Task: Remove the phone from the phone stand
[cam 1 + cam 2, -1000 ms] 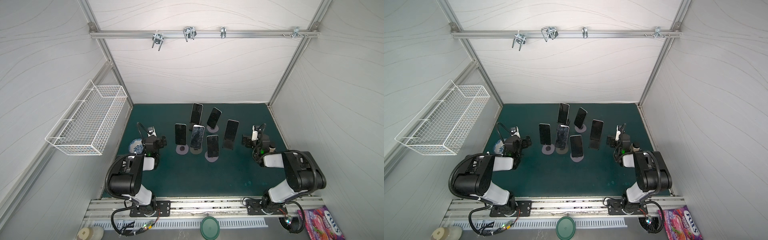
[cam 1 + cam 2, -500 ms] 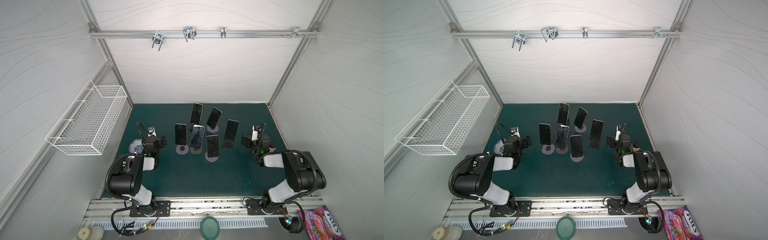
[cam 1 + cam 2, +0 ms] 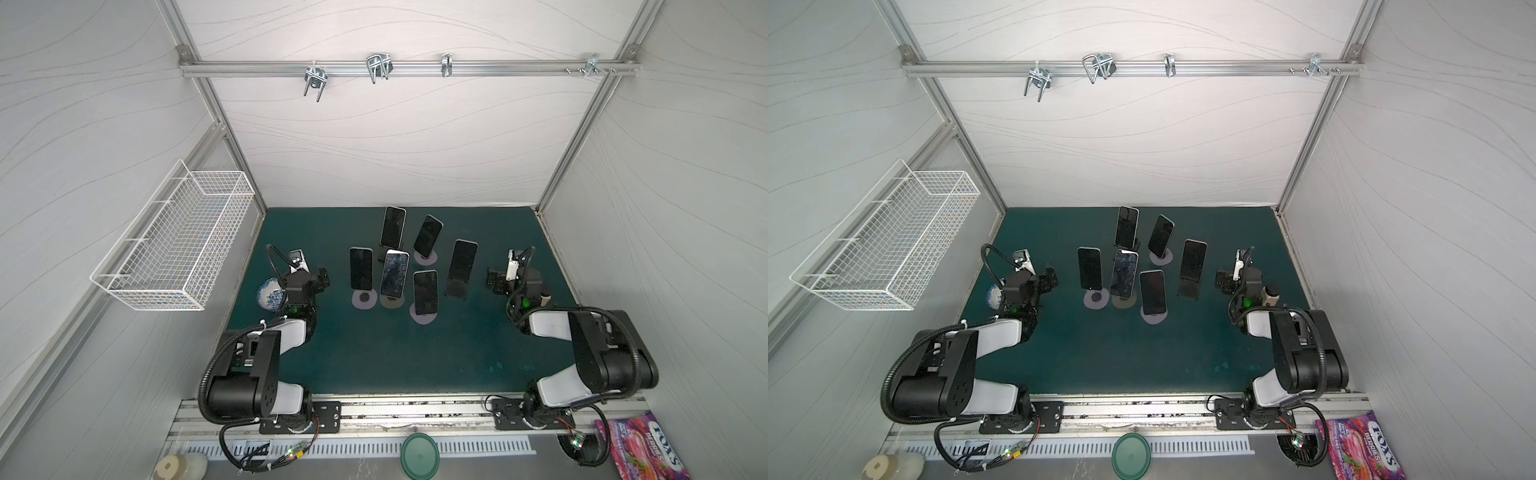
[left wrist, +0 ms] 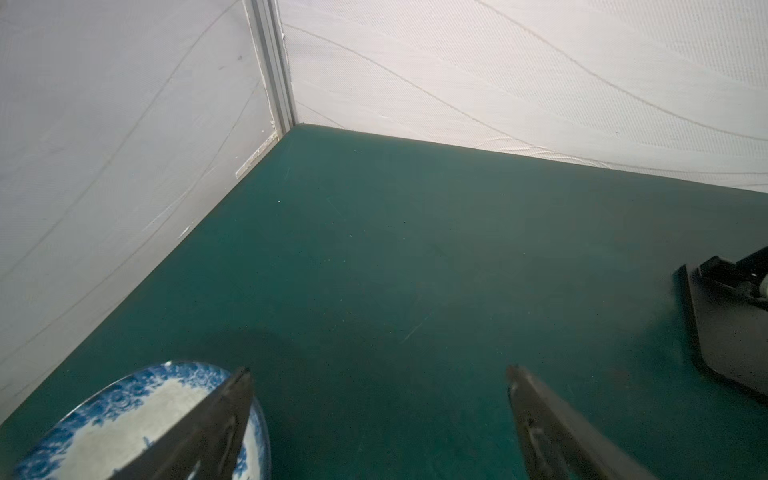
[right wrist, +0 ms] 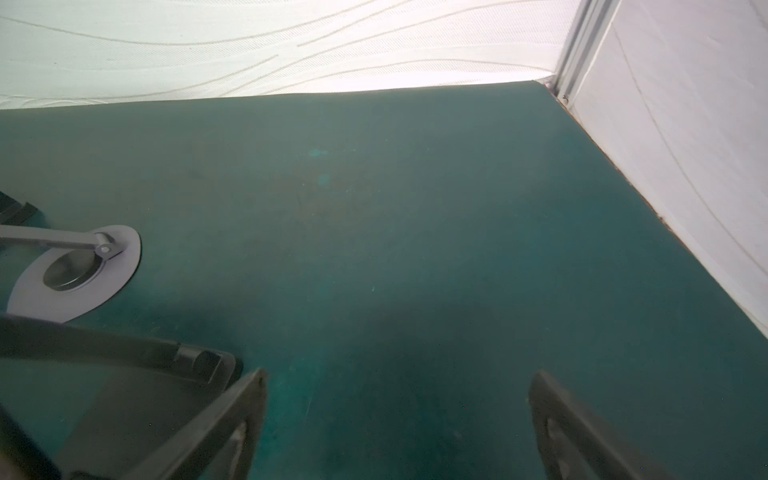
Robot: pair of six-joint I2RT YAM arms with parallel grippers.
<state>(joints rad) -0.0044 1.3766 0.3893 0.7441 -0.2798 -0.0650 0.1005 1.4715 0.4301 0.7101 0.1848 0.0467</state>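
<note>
Phones [image 3: 360, 268] on stands [image 3: 364, 298]; arms [image 3: 291, 332] folded low, left claw [image 4: 378, 372] and right claw [image 5: 400, 373] agape.

A: Legend, in both top views. How many phones [image 3: 360, 268] are shown?
B: Six, one on each phone stand [image 3: 364, 300]. That makes six stands in all, four with round bases and two black with flat bases.
A: And robot arms [image 3: 286, 332]?
B: Two, at the lower left and lower right of the frame.
A: Fixtures?
B: One white wire basket [image 3: 174, 245], left of the frame, and one rail [image 3: 519, 68] across the top carrying four metal hooks [image 3: 316, 79].
A: Loose items?
B: One blue-and-white dish [image 3: 266, 293], centre left. One green lid [image 3: 419, 457], bottom centre. One Fox's sweet bag [image 3: 648, 449], lower right corner. One pale round object [image 3: 178, 467], lower left corner.
</note>
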